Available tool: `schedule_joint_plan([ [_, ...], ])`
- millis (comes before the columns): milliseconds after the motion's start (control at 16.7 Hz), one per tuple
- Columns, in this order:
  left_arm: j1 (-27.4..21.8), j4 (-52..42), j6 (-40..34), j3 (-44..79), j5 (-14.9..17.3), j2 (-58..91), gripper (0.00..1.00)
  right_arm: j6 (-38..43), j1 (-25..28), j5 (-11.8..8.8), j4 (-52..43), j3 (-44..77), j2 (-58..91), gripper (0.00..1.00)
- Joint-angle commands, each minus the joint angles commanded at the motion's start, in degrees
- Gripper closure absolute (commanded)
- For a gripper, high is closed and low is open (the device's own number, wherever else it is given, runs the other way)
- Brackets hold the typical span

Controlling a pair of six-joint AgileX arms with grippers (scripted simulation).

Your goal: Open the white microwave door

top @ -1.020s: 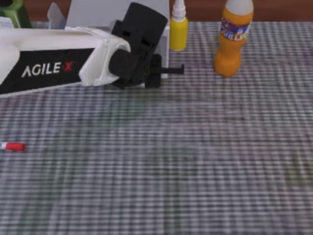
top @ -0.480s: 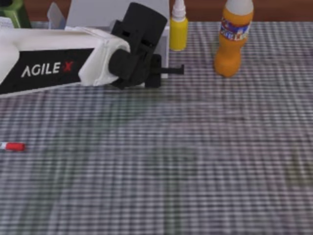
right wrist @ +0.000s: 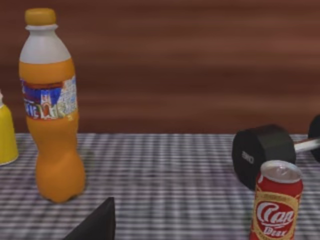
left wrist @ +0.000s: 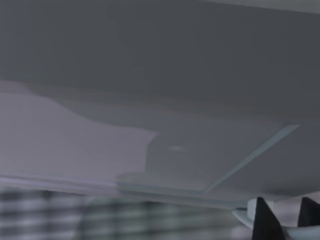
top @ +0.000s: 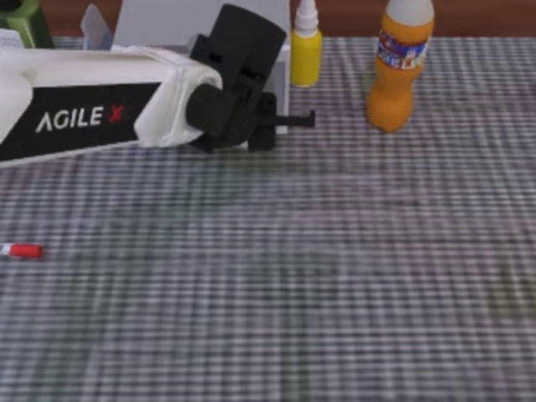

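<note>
Left claw (top: 280, 121) sits at the white microwave (top: 193, 25) front, far-left desk (top: 335, 276) edge; grip width can't be told. Microwave door (left wrist: 150, 75) fills your wrist view. Swing outward along the hinge arc, slowly.

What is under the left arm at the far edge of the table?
The white microwave sits beneath the left gripper; only its top and a corner show. The microwave door is covered by the arm, so its state cannot be seen.
</note>
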Motion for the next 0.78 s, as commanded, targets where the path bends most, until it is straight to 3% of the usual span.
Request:
schedule_joint_plan([
  [360, 0.0, 0.0, 0.0, 0.0, 0.0, 0.0, 1.0, 0.0, 0.0, 0.0, 0.0, 0.0, 0.0, 0.0],
  [780, 0.4, 1.9, 2.6, -2.6, 2.1, -2.2, 1.0, 0.0, 0.0, 0.0, 0.0, 0.0, 0.0, 0.0],
])
